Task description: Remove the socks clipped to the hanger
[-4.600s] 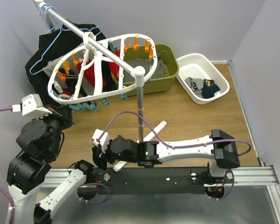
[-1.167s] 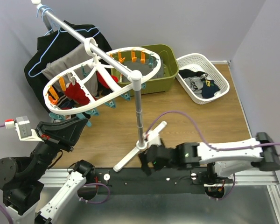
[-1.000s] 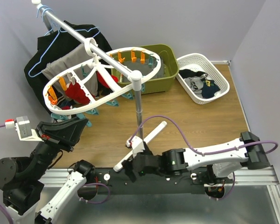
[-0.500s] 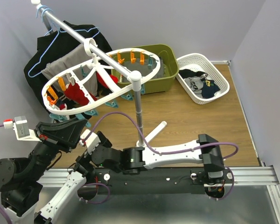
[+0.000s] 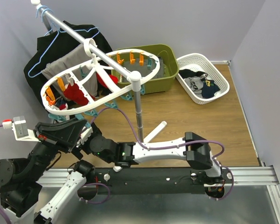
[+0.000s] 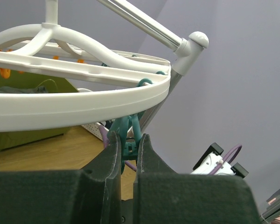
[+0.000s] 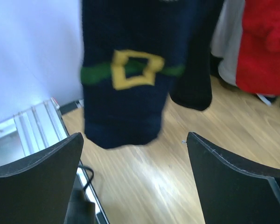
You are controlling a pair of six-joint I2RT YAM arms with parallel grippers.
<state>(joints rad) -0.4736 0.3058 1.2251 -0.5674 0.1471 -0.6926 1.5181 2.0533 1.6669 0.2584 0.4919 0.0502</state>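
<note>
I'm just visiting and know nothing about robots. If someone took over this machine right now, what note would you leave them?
Left gripper: shut on a teal plastic clothes peg under the rim of the white oval lattice hanger.
Right gripper: open, empty, facing a hanging navy sock with a yellow buckle and green band.
Done: a few grey and navy socks lie in the white lattice basket.
Left: that navy sock, red socks and others are clipped on.

Wooden table [image 5: 210, 121] carries an olive bin [image 5: 170, 74] at the back, a white lattice basket [image 5: 190, 92] just beside it on the right, and the rack's white foot [image 5: 156, 130] nearer the middle
</note>
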